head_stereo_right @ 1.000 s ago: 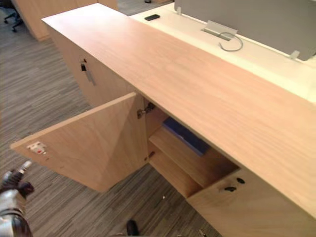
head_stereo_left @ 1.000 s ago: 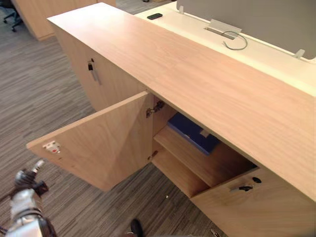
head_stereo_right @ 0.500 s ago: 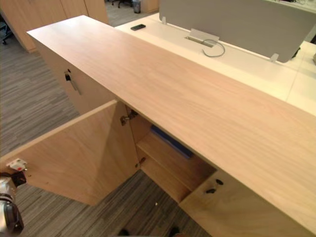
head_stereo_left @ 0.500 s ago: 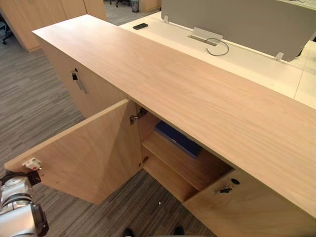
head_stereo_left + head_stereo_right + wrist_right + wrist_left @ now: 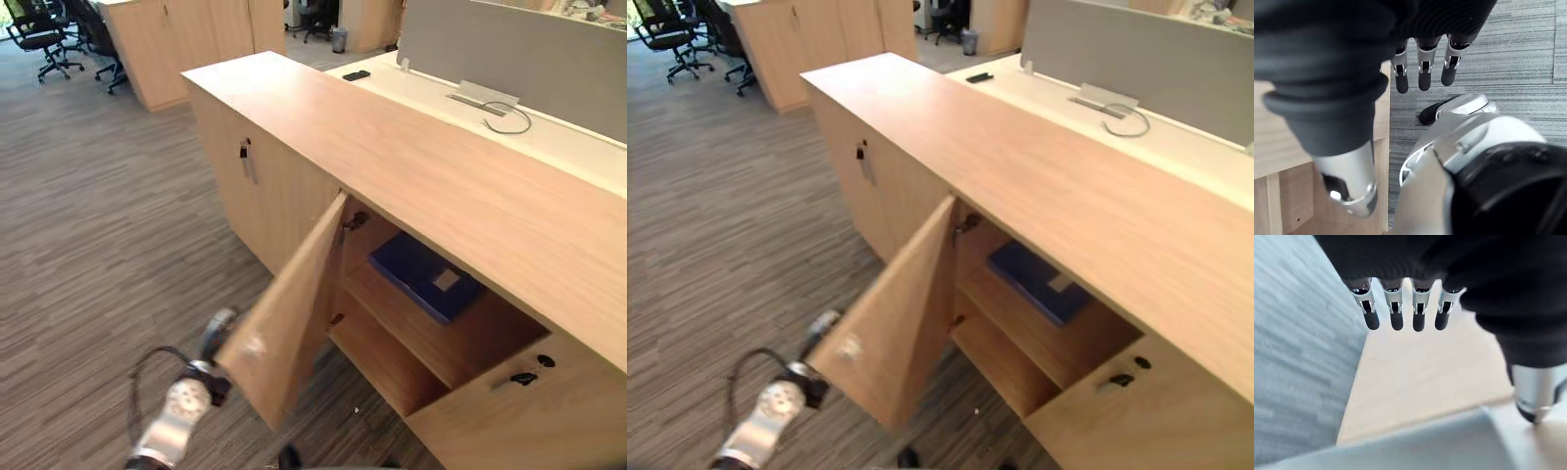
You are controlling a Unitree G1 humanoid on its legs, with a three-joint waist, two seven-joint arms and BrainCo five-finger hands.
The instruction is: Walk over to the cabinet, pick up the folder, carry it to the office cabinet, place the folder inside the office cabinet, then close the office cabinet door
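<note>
Office cabinet [image 5: 421, 171], door [image 5: 294, 304] ajar; blue folder [image 5: 416, 269] on upper shelf, pale label [image 5: 447, 280] unreadable. Left hand [image 5: 1396, 316]: fingers straight beside door's outer face. Right hand [image 5: 1425, 74], wrist view: relaxed, empty

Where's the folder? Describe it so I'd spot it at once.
Find the long wooden cabinet running across the room; one door stands ajar. Inside that open compartment, the folder lies flat on the upper shelf. It is the only dark blue thing there, with a small pale label on its cover.
</note>
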